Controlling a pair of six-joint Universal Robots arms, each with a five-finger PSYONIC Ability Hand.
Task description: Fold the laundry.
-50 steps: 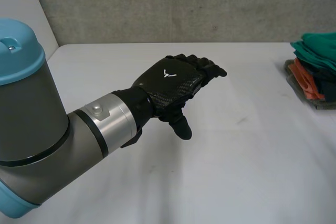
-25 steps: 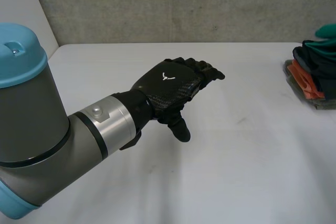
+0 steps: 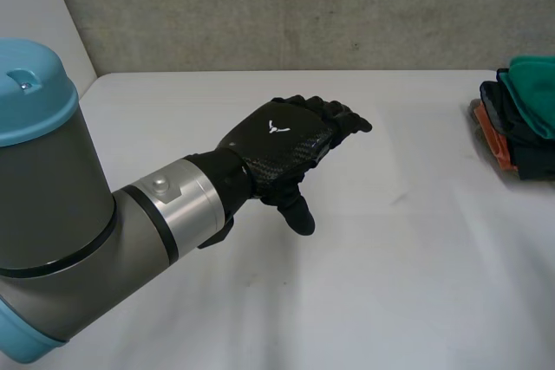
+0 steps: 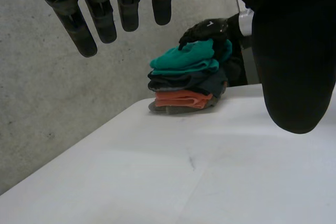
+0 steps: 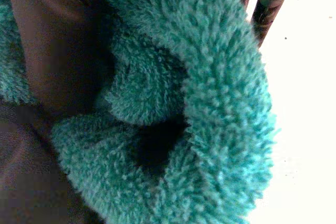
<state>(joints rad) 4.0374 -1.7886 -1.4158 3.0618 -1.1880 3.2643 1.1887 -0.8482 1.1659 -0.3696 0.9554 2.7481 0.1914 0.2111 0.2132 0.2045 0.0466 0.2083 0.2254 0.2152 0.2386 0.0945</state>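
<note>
A stack of folded laundry (image 3: 520, 140) sits at the table's far right edge, with a green fleece cloth (image 3: 533, 88) on top of dark, orange and grey pieces. My right hand (image 4: 207, 29) rests on top of the green fleece (image 4: 186, 60). In the right wrist view its fingers (image 5: 269, 1) reach straight past the folded fleece (image 5: 210, 103) without curling round it. My left hand (image 3: 277, 140) hovers over the middle of the table, open and holding nothing. Its straight fingers (image 4: 100, 19) point toward the stack.
The white table (image 3: 390, 257) runs back to a grey concrete wall (image 3: 303, 6). My left arm (image 3: 78, 214) fills the near left corner.
The green fleece, lifted above the stack half a second ago, has come down flat on top of it. My left hand has barely moved.
</note>
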